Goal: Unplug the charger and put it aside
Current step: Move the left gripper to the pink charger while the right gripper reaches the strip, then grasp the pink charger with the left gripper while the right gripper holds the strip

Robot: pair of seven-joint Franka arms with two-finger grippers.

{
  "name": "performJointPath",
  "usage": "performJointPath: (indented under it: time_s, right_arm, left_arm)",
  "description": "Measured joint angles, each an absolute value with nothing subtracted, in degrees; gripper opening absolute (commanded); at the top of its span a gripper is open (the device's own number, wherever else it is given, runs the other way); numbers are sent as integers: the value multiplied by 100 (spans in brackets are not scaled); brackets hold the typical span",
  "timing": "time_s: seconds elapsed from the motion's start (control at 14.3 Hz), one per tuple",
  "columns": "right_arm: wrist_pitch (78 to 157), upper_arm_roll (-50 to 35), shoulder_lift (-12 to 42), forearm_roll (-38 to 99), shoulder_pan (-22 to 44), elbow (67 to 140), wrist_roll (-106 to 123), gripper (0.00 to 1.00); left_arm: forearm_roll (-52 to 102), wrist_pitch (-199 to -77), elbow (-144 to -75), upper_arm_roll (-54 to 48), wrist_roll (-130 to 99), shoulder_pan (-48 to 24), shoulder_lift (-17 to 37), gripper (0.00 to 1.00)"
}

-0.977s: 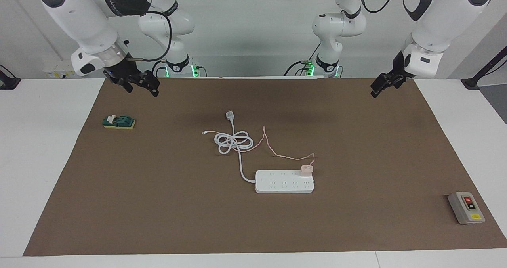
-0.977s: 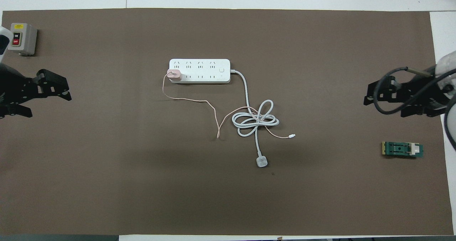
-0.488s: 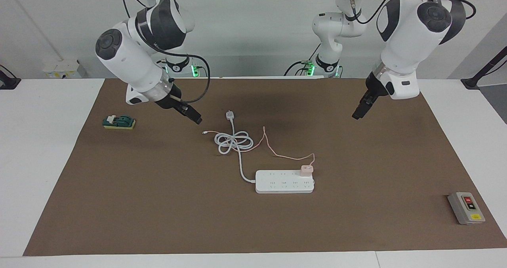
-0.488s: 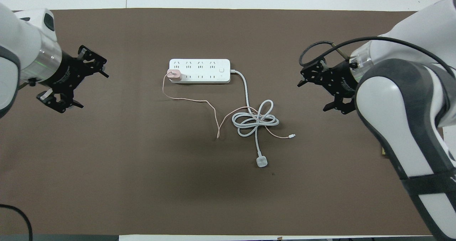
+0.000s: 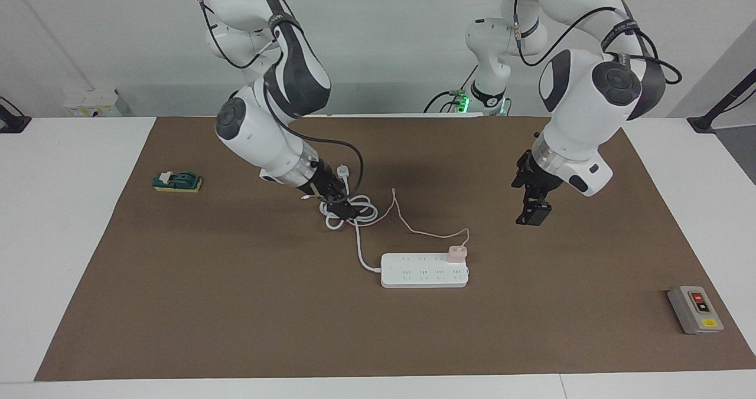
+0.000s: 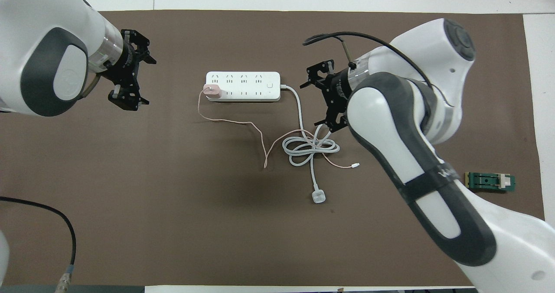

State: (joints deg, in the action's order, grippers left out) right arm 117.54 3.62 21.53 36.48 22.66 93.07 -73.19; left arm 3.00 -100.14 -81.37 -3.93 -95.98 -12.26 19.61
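The pale pink charger (image 5: pixel 458 252) (image 6: pixel 212 91) is plugged into the end of the white power strip (image 5: pixel 424 270) (image 6: pixel 243 86) toward the left arm's end. Its thin pink cable (image 5: pixel 425 232) (image 6: pixel 234 122) runs toward the robots and crosses the coiled white cord (image 5: pixel 369 210) (image 6: pixel 310 147). My left gripper (image 5: pixel 531 213) (image 6: pixel 141 81) is open and empty above the mat, beside the strip's charger end and apart from it. My right gripper (image 5: pixel 342 207) (image 6: pixel 310 105) is open and empty, well above the coiled cord near the strip's cord end.
A small white plug (image 5: pixel 342 170) (image 6: pixel 319 196) lies at the cord's end, nearer the robots. A grey switch box (image 5: pixel 695 309) (image 6: pixel 27 46) sits at the left arm's end. A green block (image 5: pixel 177 182) (image 6: pixel 490 182) lies at the right arm's end. A brown mat (image 5: pixel 236 304) covers the table.
Both arms have swung in from the table's ends toward the middle and come lower. The left gripper is closer to the charger; the right is now over the coiled cord. Charger unmoved.
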Motion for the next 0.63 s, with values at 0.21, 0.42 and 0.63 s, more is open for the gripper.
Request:
performJointPath:
  time_s: [0.21, 0.42, 0.63]
  right_arm:
    - [12589, 360, 3176, 4317, 2634, 8740, -8028, 100]
    - [13075, 365, 3735, 4785, 2672, 8298, -8501, 100]
    - [13070, 376, 4388, 4977, 2655, 7519, -8994, 100]
  left_arm:
    - [300, -10300, -8125, -392, -10116, -1498, 2158, 100]
    - [300, -10456, -8124, -392, -10474, -1645, 2268, 100]
    - [300, -10484, -8124, -390, -10697, -1750, 2371, 100]
